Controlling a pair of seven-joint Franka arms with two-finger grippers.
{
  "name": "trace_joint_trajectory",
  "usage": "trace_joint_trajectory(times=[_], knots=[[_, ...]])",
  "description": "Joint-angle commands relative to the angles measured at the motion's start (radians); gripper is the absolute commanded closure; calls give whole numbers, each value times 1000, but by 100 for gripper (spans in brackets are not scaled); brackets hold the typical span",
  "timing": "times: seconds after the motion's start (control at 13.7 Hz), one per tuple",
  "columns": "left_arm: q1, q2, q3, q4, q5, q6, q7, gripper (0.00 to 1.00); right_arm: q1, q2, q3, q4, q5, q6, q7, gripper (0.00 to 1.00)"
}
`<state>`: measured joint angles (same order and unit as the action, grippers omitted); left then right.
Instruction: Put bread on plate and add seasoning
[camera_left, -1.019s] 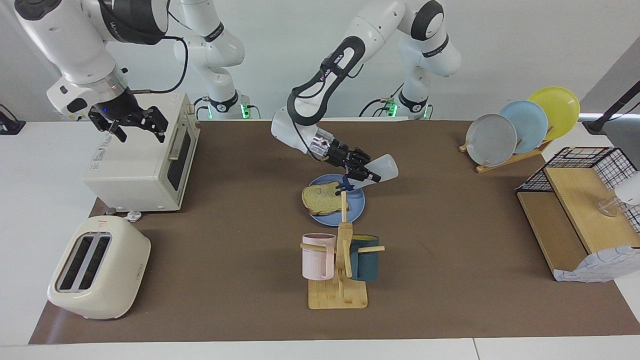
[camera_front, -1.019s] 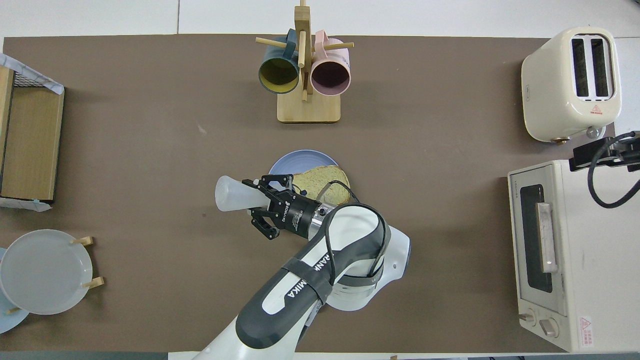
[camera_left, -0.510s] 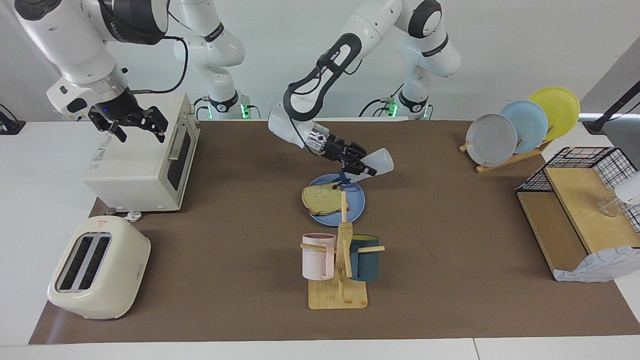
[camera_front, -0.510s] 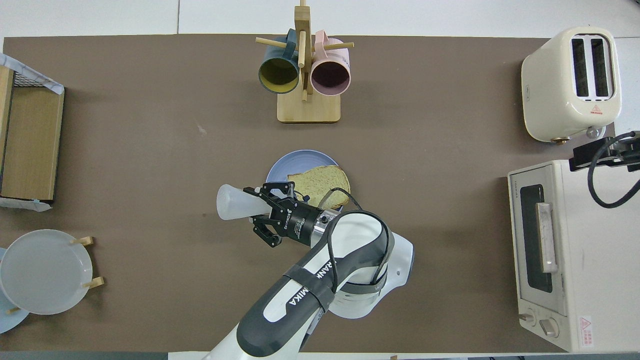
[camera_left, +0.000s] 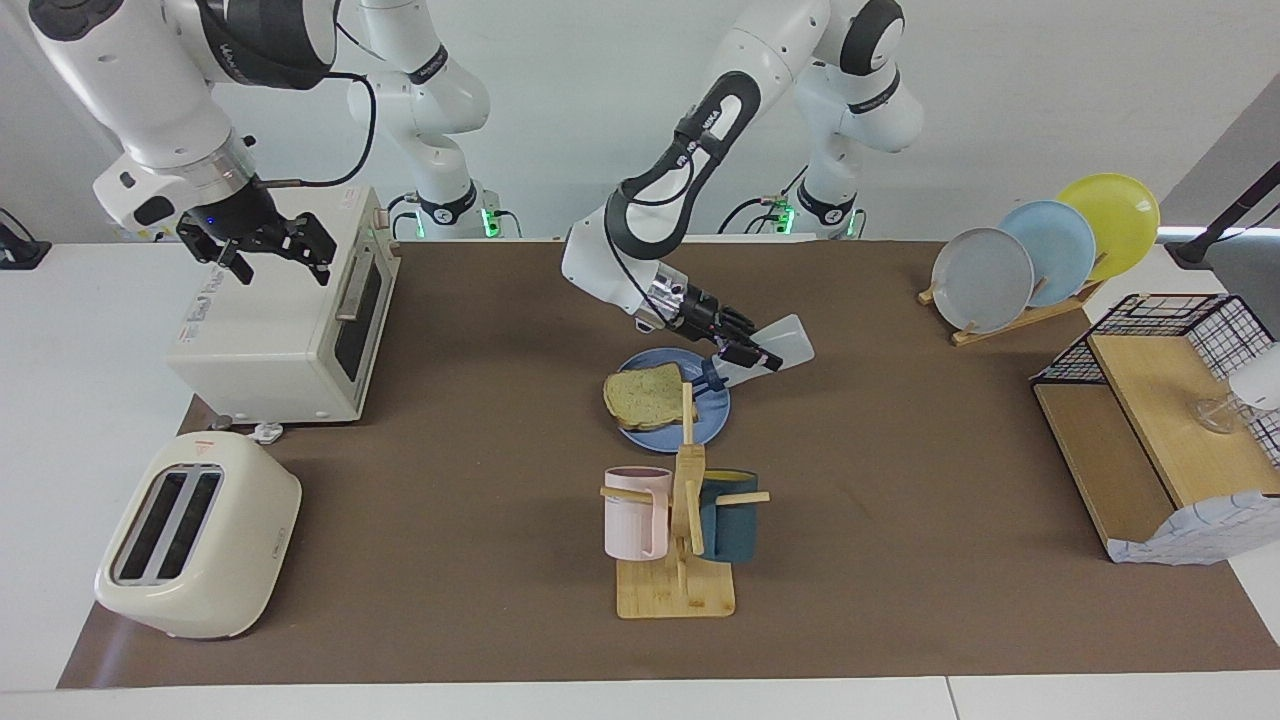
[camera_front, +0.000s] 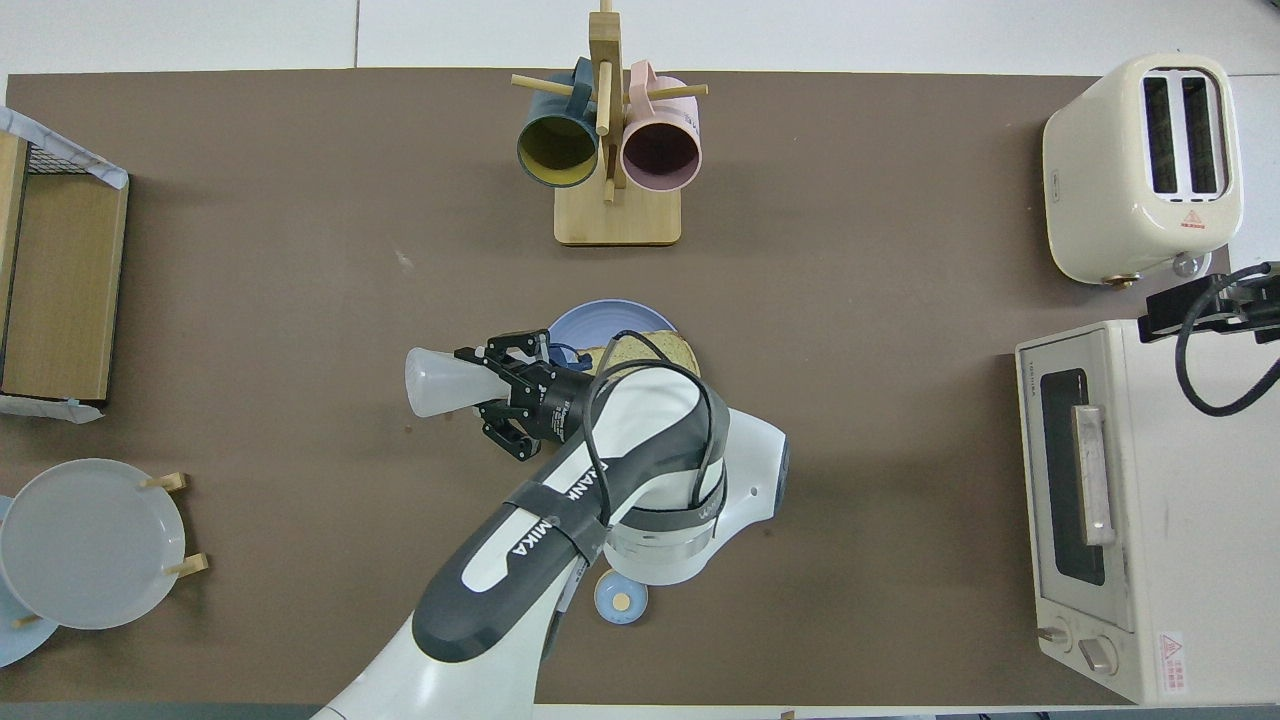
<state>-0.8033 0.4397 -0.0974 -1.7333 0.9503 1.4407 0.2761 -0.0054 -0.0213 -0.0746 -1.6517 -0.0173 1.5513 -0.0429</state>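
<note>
Bread (camera_left: 644, 396) lying flat on the medium-blue plate (camera_left: 712, 418), mid-table, overhanging the rim toward the right arm's end

Seasoning bottle (camera_left: 780, 344) tipped steeply above the plate's edge, navy cap (camera_left: 709, 373) down over the plate just beside the bread, wide translucent base raised toward the left arm's end

Left gripper (camera_left: 745, 355) clamped on the bottle's neck, fingers closed tight around it, arm reaching in over the middle of the table

Seen from overhead, bottle base (camera_front: 436, 381) jutting out past the plate (camera_front: 600, 318), left gripper (camera_front: 497, 385) and its arm covering most of the bread (camera_front: 650, 347)

Right gripper (camera_left: 262, 244) waiting in the air above the toaster oven (camera_left: 285, 320), fingers spread wide, nothing between them

Wooden mug tree (camera_left: 683, 530) standing farther from the robots than the plate, pink mug (camera_left: 636, 512) and dark teal mug (camera_left: 728, 516) hung on its pegs

Cream two-slot toaster (camera_left: 197, 535) at the right arm's end, farther from the robots than the toaster oven

Wooden rack (camera_left: 1010, 318) at the left arm's end holding grey, pale blue and yellow plates on edge; wire-and-wood shelf (camera_left: 1165, 420) just beside it, farther from the robots

Small blue-domed bell (camera_front: 620, 599) with tan centre on the table near the robots, visible overhead only, partly under the left arm
</note>
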Motion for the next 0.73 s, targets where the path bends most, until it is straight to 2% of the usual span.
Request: trace_joint_trajectory(times=[0.0,0.29,0.66], knots=[[48,-82,-2,-35,-45,74,-17,100,-7,-9,4,-14,-1,10,-25,0],[194,-241,-4,-100,-162,254,38,100,-7,-9,4,-14,-1,10,-25,0],[335,-335,-4,-120,-344,391,48,100,-7,-9,4,-14,-1,10,-25,0]])
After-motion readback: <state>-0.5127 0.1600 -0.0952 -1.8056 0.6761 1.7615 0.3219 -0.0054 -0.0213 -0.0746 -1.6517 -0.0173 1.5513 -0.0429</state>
